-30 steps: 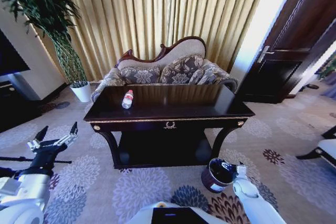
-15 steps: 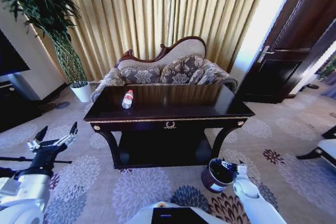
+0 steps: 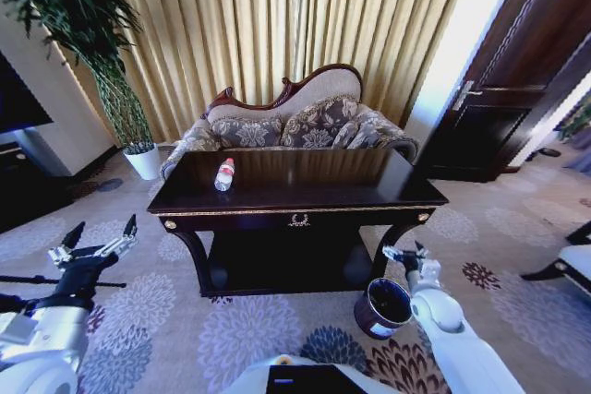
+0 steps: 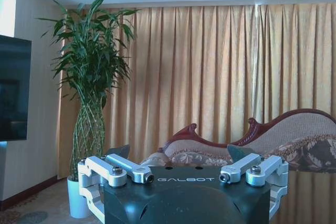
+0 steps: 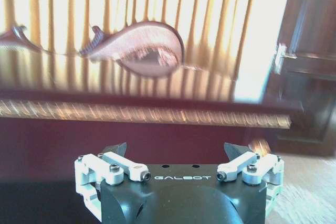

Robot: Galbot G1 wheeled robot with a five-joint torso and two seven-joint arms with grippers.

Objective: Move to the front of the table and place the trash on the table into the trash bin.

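The dark glossy table (image 3: 369, 193) with gold trim stands in front of me in the head view. One piece of trash, a clear plastic bottle (image 3: 224, 173) with a red label, lies on its left part. The dark round trash bin (image 3: 381, 307) sits on the carpet by the table's front right leg. My right gripper (image 3: 404, 251) is open and empty, just above the bin and beside that leg. In the right wrist view it (image 5: 176, 150) faces the table's gold front edge (image 5: 147, 114) at close range. My left gripper (image 3: 100, 230) is held level, open and empty, above table-top height and to the left of the table.
A carved-back patterned sofa (image 3: 295, 122) stands behind the table before gold curtains. A tall plant in a white pot (image 3: 143, 161) is at the back left, a dark door (image 3: 517, 80) at the right. A chair edge (image 3: 568, 260) shows far right. Patterned carpet surrounds the table.
My right gripper has risen from beside the trash bin's rim to the height of the table's right leg. The left arm, bottle and bin have not moved.
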